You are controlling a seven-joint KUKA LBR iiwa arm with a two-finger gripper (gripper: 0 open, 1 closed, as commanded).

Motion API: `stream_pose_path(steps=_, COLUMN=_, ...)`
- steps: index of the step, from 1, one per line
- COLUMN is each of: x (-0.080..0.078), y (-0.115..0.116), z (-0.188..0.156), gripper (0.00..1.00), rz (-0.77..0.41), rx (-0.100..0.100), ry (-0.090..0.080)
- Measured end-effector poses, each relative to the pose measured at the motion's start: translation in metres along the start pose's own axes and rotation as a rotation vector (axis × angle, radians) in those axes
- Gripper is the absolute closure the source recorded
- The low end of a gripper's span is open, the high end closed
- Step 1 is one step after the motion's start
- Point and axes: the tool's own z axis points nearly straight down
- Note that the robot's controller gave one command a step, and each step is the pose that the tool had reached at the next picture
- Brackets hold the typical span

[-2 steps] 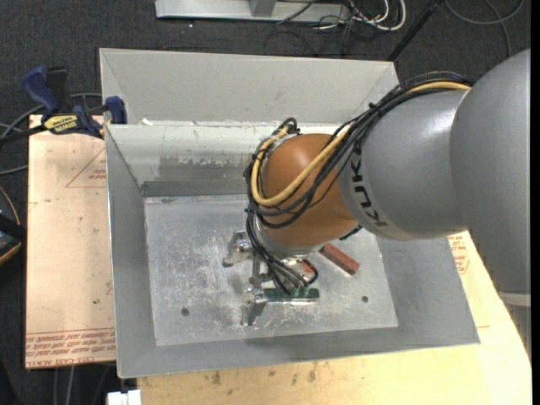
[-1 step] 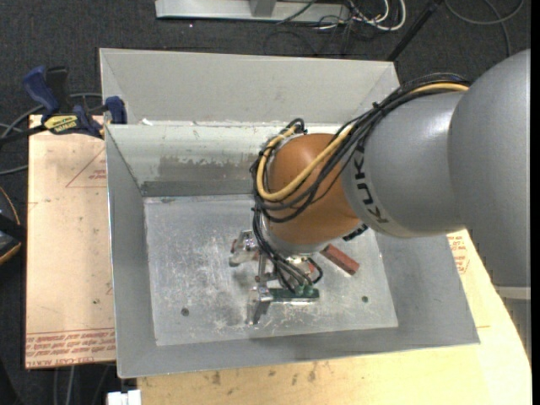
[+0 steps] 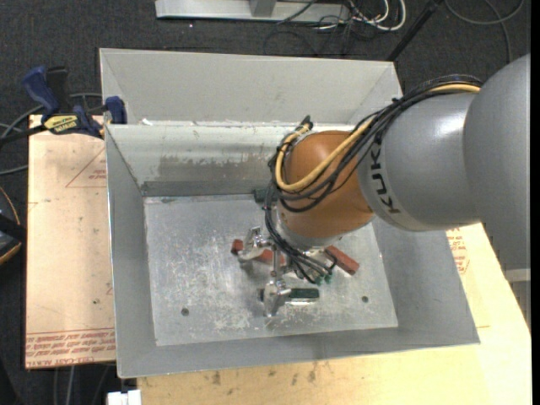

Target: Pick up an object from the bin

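My gripper (image 3: 265,273) hangs under the orange wrist cover, low over the middle of the bin floor. Its two metal fingers stand apart, so it is open, one tip at the upper left and one at the lower right. A small red piece (image 3: 239,245) lies just left of the upper fingertip. A dark green thing (image 3: 305,294) lies on the floor touching or right beside the lower fingertip. A red-brown oblong block (image 3: 342,261) lies to the right, partly hidden under the wrist. I see nothing clearly held between the fingers.
The arm and its orange cover with cables hide the bin's centre right. Bare scratched floor stretches to the left and along the front wall. The sloped back wall rises behind the gripper.
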Motion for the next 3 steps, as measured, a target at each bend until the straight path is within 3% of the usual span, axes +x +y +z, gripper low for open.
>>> stream_pose_path(steps=1, x=0.027, y=-0.062, z=0.013, gripper=1.00, rz=-0.078, rx=0.001, ry=-0.016)
stream_pose_path(steps=2, x=0.027, y=-0.063, z=0.014, gripper=1.00, rz=-0.078, rx=0.001, ry=-0.016)
stream_pose_path(steps=3, x=0.039, y=-0.051, z=-0.160, gripper=1.00, rz=-0.058, rx=0.003, ry=-0.008)
